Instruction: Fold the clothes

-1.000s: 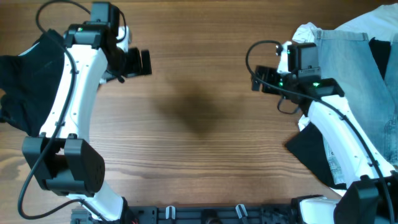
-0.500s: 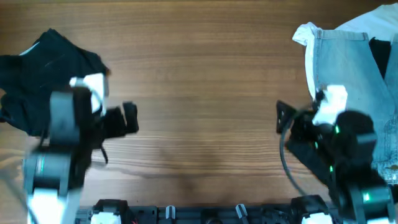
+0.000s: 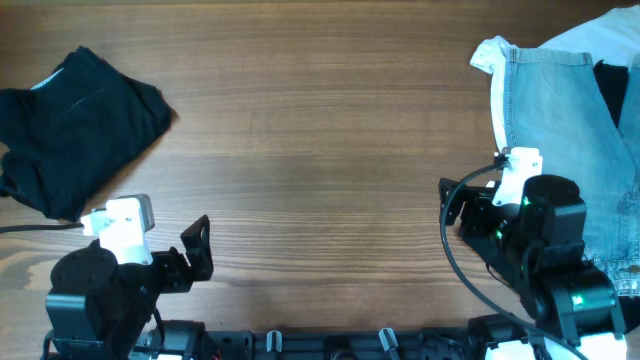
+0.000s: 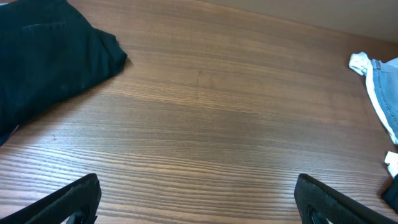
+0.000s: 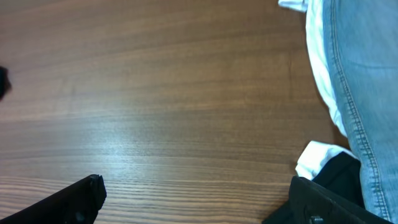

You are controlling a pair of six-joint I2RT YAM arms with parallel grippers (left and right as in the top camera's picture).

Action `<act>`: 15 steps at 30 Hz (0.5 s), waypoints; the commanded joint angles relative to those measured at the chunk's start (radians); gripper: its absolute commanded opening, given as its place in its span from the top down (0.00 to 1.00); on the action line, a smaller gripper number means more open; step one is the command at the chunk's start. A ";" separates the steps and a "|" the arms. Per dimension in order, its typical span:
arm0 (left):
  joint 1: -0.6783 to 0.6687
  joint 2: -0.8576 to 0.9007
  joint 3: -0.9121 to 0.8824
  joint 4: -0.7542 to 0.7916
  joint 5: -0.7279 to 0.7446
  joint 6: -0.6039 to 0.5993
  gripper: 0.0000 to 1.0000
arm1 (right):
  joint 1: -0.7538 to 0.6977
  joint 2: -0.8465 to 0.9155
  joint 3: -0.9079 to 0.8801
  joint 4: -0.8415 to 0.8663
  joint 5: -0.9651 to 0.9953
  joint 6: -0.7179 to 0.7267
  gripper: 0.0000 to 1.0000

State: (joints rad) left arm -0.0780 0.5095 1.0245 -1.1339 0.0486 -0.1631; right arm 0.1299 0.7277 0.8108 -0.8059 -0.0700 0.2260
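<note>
A folded black shirt (image 3: pixel 75 120) lies at the far left of the wooden table; it also shows in the left wrist view (image 4: pixel 43 59). A pile at the right holds light-blue denim jeans (image 3: pixel 560 120), white cloth (image 3: pixel 492 50) and a black garment (image 3: pixel 612 85). The right wrist view shows the jeans (image 5: pixel 367 81), white cloth (image 5: pixel 314 158) and black cloth (image 5: pixel 339 174). My left gripper (image 3: pixel 198 255) is open and empty near the front left edge. My right gripper (image 3: pixel 452 205) is open and empty, just left of the pile.
Bare wooden table (image 3: pixel 320 150) lies between the shirt and the pile. The arm bases and a black rail (image 3: pixel 320 345) sit along the front edge.
Both arms have pulled back from the middle of the table toward the front edge. The black shirt, earlier partly covered by the left arm, now lies fully in view.
</note>
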 commanded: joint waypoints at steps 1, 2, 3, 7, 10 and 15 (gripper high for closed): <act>-0.005 -0.005 -0.008 -0.001 -0.016 -0.006 0.00 | 0.002 0.045 -0.010 0.001 0.010 -0.006 0.00; -0.005 -0.005 -0.008 -0.001 -0.016 -0.006 0.00 | 0.002 0.035 -0.013 0.001 0.009 -0.006 0.00; -0.005 -0.005 -0.008 -0.001 -0.016 -0.006 0.00 | 0.002 0.019 -0.013 -0.001 0.010 -0.006 0.00; -0.005 -0.005 -0.008 -0.001 -0.016 -0.006 0.00 | 0.001 -0.153 -0.044 0.000 0.017 -0.044 0.00; -0.005 -0.005 -0.008 -0.001 -0.016 -0.006 0.00 | 0.001 -0.389 -0.269 0.227 0.003 -0.080 0.00; -0.005 -0.005 -0.008 -0.001 -0.016 -0.006 0.00 | 0.001 -0.712 -0.738 0.891 -0.006 -0.098 0.00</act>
State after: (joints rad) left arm -0.0780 0.5095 1.0218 -1.1366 0.0483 -0.1631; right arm 0.1299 0.0628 0.2092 -0.1268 -0.0772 0.1661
